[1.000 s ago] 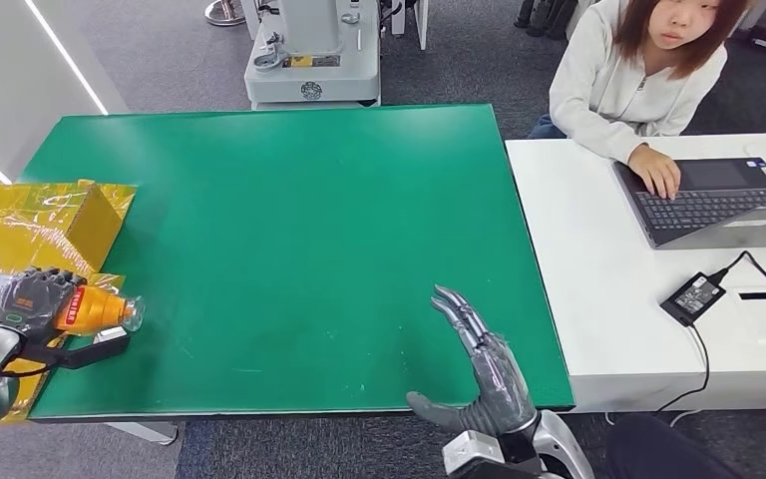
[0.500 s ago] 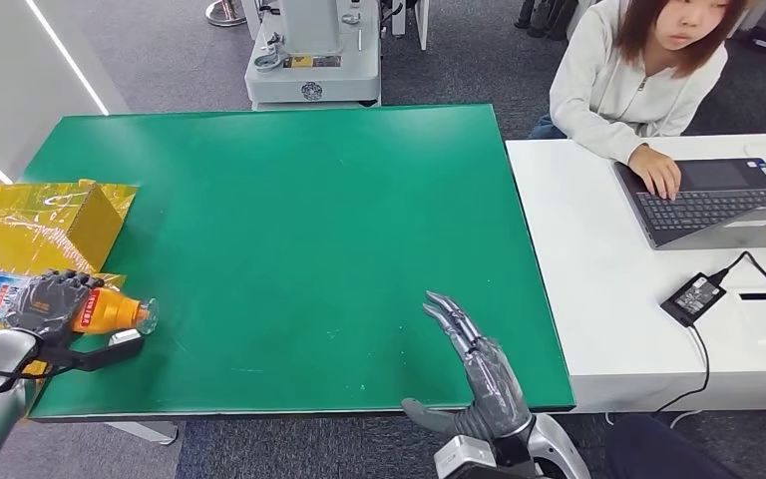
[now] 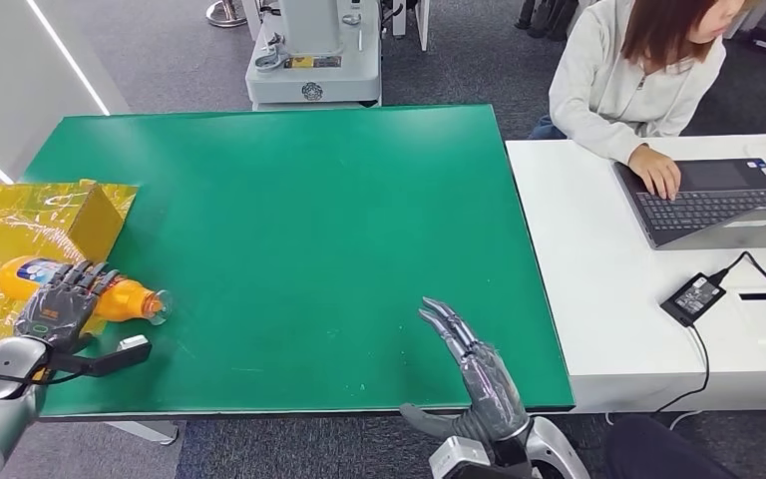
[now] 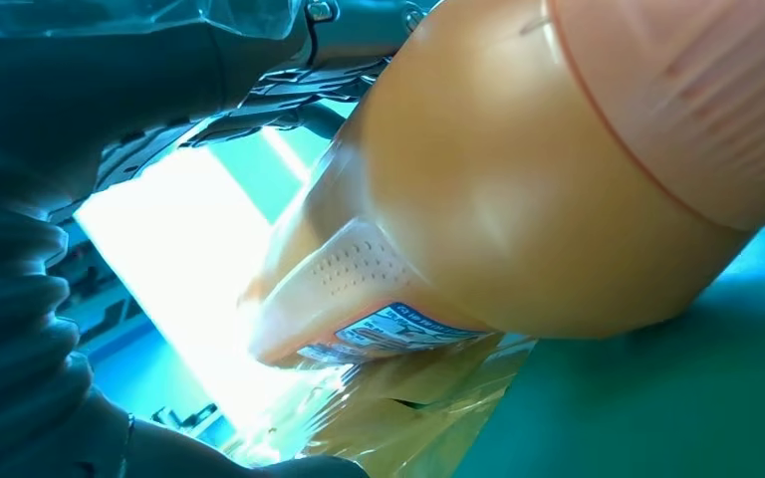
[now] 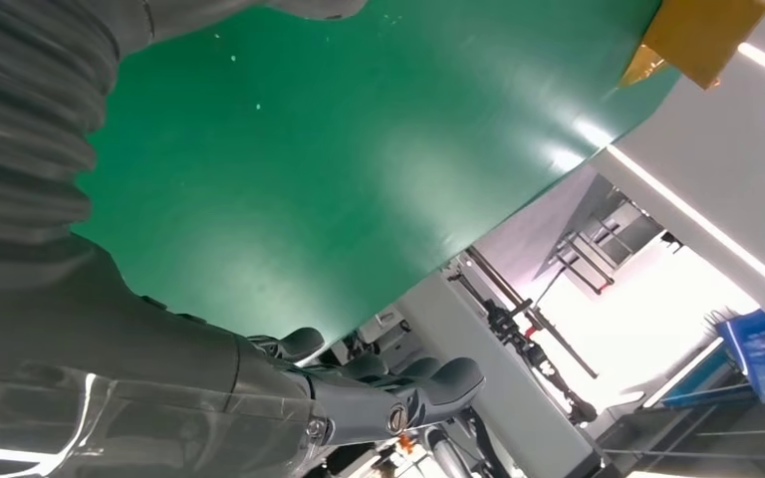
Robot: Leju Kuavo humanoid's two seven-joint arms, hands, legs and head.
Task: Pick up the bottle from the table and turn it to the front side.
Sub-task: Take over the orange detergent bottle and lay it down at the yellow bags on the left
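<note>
I have the green table (image 3: 289, 230) across most of my head view, with a white desk (image 3: 598, 279) butted against its edge at three o'clock. A person in a pale top (image 3: 618, 85) sits at one o'clock, one hand on a laptop (image 3: 718, 205) on that desk; a black power adapter (image 3: 693, 297) with its cable lies just nearer to me. A grey machine base (image 3: 311, 55) stands on the floor past the table at twelve o'clock. At nine o'clock a yellow box (image 3: 55, 225) wrapped in shiny film sits on the table's edge.

My left hand (image 3: 58, 307) is at eight o'clock, fingers open over the orange bottle (image 3: 120, 299), which lies on its side with the cap end pointing toward three o'clock, over the table's edge beside the yellow box. In the left wrist view the bottle (image 4: 558, 169) bulks large, a blue-edged label on its underside. I cannot tell whether it touches the table.

My right hand (image 3: 474, 369) hovers at five o'clock near the table's front edge, fingers straight and slightly apart, holding nothing.
</note>
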